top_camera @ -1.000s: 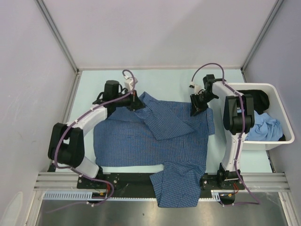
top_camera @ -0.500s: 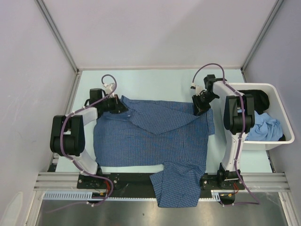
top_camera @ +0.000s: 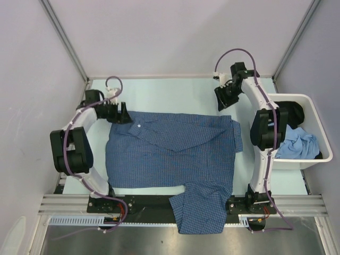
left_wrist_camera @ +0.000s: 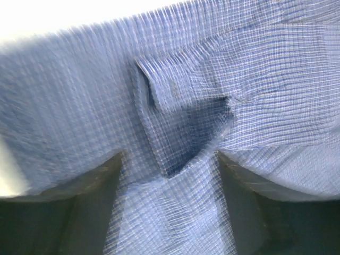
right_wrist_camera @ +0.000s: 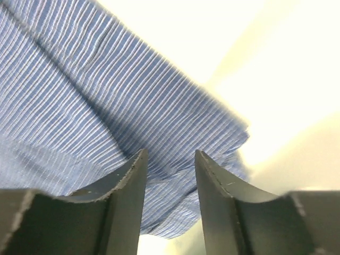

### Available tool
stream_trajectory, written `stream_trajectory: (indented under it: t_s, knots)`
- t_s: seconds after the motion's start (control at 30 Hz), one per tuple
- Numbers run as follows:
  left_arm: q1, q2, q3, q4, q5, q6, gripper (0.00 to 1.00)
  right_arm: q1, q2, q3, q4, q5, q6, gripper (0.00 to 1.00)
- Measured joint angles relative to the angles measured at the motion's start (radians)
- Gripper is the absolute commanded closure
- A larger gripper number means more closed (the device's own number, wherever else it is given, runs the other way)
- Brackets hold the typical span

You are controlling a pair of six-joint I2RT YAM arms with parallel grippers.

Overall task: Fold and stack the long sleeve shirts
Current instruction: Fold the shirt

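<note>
Left gripper (top_camera: 123,113) gapes wide over the checked shirt (top_camera: 175,154) (far-left corner); right gripper (top_camera: 225,100) parted, holding nothing

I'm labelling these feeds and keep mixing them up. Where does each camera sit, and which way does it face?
Top external: above and behind the bases, looking down on the table; the left arm and right arm show, flanking the shirt.
Left wrist: on the left arm, looking along the left fingers onto the shirt's checked cloth.
Right wrist: on the right arm, looking past the right fingers at the shirt's edge and pale table.
Shared: all three see the shirt; only the top view shows the bin.
</note>
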Motion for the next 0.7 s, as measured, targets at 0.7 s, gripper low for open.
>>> stream_trajectory:
  t_s: [0.7]
  knots:
    - [0.0, 0.528, 0.69, -0.434, -0.237, 0.686, 0.27, 0.077, 0.245, 0.114, -0.012, 0.224, -0.222, 0.5]
